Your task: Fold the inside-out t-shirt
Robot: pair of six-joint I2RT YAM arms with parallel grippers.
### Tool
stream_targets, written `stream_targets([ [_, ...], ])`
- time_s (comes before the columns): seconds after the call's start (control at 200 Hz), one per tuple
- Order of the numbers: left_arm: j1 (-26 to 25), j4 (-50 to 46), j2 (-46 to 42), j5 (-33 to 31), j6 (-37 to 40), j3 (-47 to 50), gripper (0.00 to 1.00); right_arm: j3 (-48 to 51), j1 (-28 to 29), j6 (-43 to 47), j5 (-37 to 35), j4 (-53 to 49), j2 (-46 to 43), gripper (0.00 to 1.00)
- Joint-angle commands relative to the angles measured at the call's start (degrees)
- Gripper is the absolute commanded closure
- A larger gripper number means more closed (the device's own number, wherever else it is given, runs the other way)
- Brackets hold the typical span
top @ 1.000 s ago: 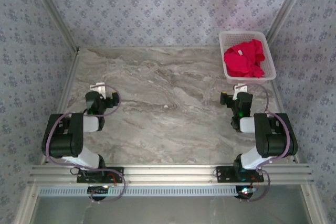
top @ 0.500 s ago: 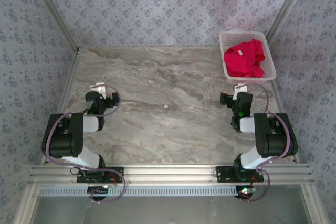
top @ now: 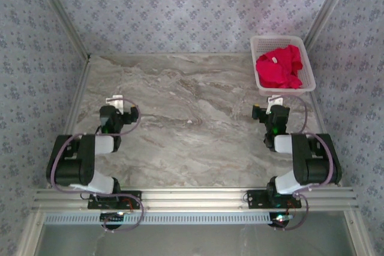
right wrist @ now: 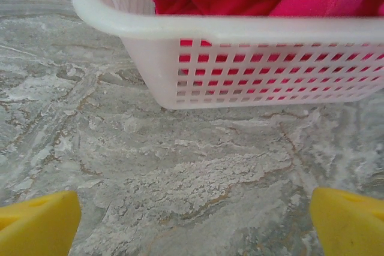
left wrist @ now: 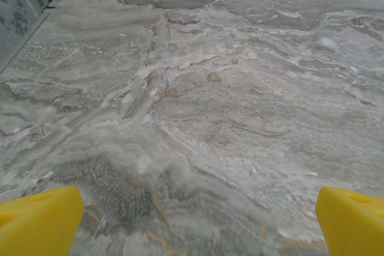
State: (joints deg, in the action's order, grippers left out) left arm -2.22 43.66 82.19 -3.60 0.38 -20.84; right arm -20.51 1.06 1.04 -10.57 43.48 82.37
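From my station I saw the inside-out t-shirt (top: 279, 68) lying crumpled in a bright red heap inside the white mesh basket (top: 254, 58), which stood at the far right corner of the marble counter (top: 192, 106), near the patterned back wall (top: 180, 4). A small white tag (top: 273, 60) showed on top of the cloth, toward the left side of the heap. Through the right wrist camera the red cloth bulged above the basket's near rim and showed through the holes of its near wall. The right claw (top: 271, 103) sat on the right side of the counter, just in front of the basket and apart from it, pointing at that near wall. Its jaws were spread wide, the yellow fingertips (right wrist: 36, 223) sitting at the two bottom corners of its wrist view with bare marble between them, so it was gripping nothing. The left claw (top: 117, 101) was out over the left part of the counter, well apart from the basket and the shirt, and pointed toward the far edge. It too was spread wide, its own yellow fingertips at the lower corners of the left wrist view, with grey-veined stone between them and nothing pinched. Both arms were folded back on themselves, elbows drawn in close to their bases on the aluminium rail (top: 192, 198) at the near edge. Whether either claw touched the marble, I could not tell.
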Motion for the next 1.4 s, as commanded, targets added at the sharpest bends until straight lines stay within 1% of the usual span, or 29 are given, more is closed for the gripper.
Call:
stream_targets([
  [0.0, -1.8, -19.3, -12.6, -5.1, -0.7, -4.6, 0.00, -2.8, 1.9, 1.2, -5.0, -10.9, -10.7, 0.00],
  [0.035, -2.0, -24.8, -15.5, -5.0, -0.5, -6.5, 0.00, -4.2, 2.4, 0.7, -5.3, -15.3, -14.1, 0.00],
  [0.065, -2.4, -26.6, -17.5, -5.8, -1.6, -6.8, 0.00, -5.7, 2.6, -0.3, -5.6, -19.4, -16.6, 0.00],
  [0.09, -2.4, -27.0, -18.9, -6.9, -3.8, -6.6, 0.00, -7.2, 2.7, -1.7, -6.2, -23.0, -18.2, 0.00],
  [0.12, -2.4, -27.5, -20.7, -8.8, -8.3, -6.3, 0.00, -9.6, 2.7, -4.3, -7.6, -27.9, -19.7, 0.00],
  [0.15, -2.4, -29.4, -22.1, -10.5, -13.4, -6.6, 0.00, -12.5, 2.6, -9.6, -9.8, -34.1, -20.5, 0.00],
  [0.185, -2.4, -34.9, -23.7, -11.6, -19.7, -7.8, 0.00, -16.6, 2.4, -17.8, -12.5, -43.4, -20.5, 0.00],
  [0.225, -2.4, -37.0, -24.6, -10.8, -20.5, -8.3, 0.00, -20.7, 1.9, -25.7, -15.3, -52.9, -19.8, 0.00],
  [0.26, -2.4, -37.5, -24.8, -9.9, -20.1, -8.3, 0.00, -23.1, 1.0, -31.3, -16.8, -58.3, -18.6, 0.00],
  [0.28, -2.4, -38.1, -24.9, -10.0, -20.1, -8.4, 0.00, -24.5, -0.1, -33.8, -16.1, -60.6, -17.9, 0.00],
  [0.36, -2.4, -40.9, -25.5, -13.7, -23.8, -8.3, 0.00, -28.1, -6.7, -35.6, -1.5, -60.8, -15.3, 0.00],
  [0.405, -2.4, -41.3, -25.8, -16.9, -26.6, -7.3, 0.00, -29.3, -8.6, -35.8, 2.3, -58.3, -13.5, 0.00],
  [0.45, -2.3, -41.9, -26.1, -20.0, -29.1, -6.2, 0.00, -31.2, -9.3, -36.6, 5.8, -57.0, -11.5, 0.00],
  [0.555, -1.3, -42.0, -27.2, -22.9, -31.5, -4.6, 0.00, -38.5, -9.3, -38.3, 7.2, -60.5, -5.1, 0.00],
  [0.68, -0.6, -40.4, -27.2, -22.7, -32.9, -3.4, 0.00, -45.5, -9.6, -38.9, 4.3, -66.0, 2.2, 0.04],
  [0.73, -0.5, -40.2, -26.9, -22.1, -32.7, -3.5, 0.00, -47.3, -9.8, -39.0, 3.4, -66.5, 4.6, 0.08],
  [0.795, -0.3, -40.2, -26.2, -21.4, -32.7, -3.9, 0.00, -50.3, -9.9, -38.6, 2.7, -66.2, 7.4, 0.15],
  [0.849, -0.3, -40.5, -25.6, -20.8, -32.7, -4.3, 0.00, -51.9, -9.9, -38.4, 1.6, -66.5, 9.2, 0.19],
  [0.904, -0.2, -41.0, -25.2, -20.5, -32.8, -4.7, 0.00, -53.9, -10.0, -38.2, 1.3, -67.1, 11.2, 0.25],
  [0.984, -0.2, -41.4, -25.0, -20.4, -32.7, -5.0, 0.00, -56.7, -10.0, -37.6, 1.1, -67.8, 14.1, 0.31],
  [1.054, -0.1, -41.4, -25.1, -20.5, -32.7, -5.0, 0.00, -58.5, -9.9, -37.7, 1.3, -68.3, 16.3, 0.32],
  [1.114, 0.0, -41.4, -25.2, -20.5, -32.7, -4.9, 0.00, -60.5, -10.0, -38.0, 2.6, -70.0, 18.1, 0.43],
  [1.159, 0.0, -41.5, -25.2, -20.6, -32.7, -4.9, 0.00, -61.8, -9.9, -38.2, 2.2, -71.5, 18.8, 0.47],
  [1.249, 0.0, -41.4, -25.2, -20.6, -32.7, -4.9, 0.00, -62.0, -9.9, -38.7, 1.8, -71.9, 18.8, 0.59],
  [1.299, 0.1, -41.4, -25.1, -20.6, -32.7, -5.0, 0.00, -62.1, -10.0, -38.7, 1.5, -71.9, 18.6, 0.72],
  [1.339, 0.1, -41.5, -25.1, -20.7, -32.7, -4.9, 0.00, -62.2, -10.0, -38.7, 1.6, -72.0, 18.4, 0.87],
  [1.374, 0.0, -41.6, -25.1, -20.8, -32.8, -5.0, 0.00, -62.5, -9.9, -38.4, 1.6, -72.3, 18.0, 0.98],
  [1.394, 0.1, -41.6, -25.1, -20.8, -32.9, -5.0, 0.00, -62.6, -9.8, -38.4, 1.5, -72.4, 17.5, 1.00],
])
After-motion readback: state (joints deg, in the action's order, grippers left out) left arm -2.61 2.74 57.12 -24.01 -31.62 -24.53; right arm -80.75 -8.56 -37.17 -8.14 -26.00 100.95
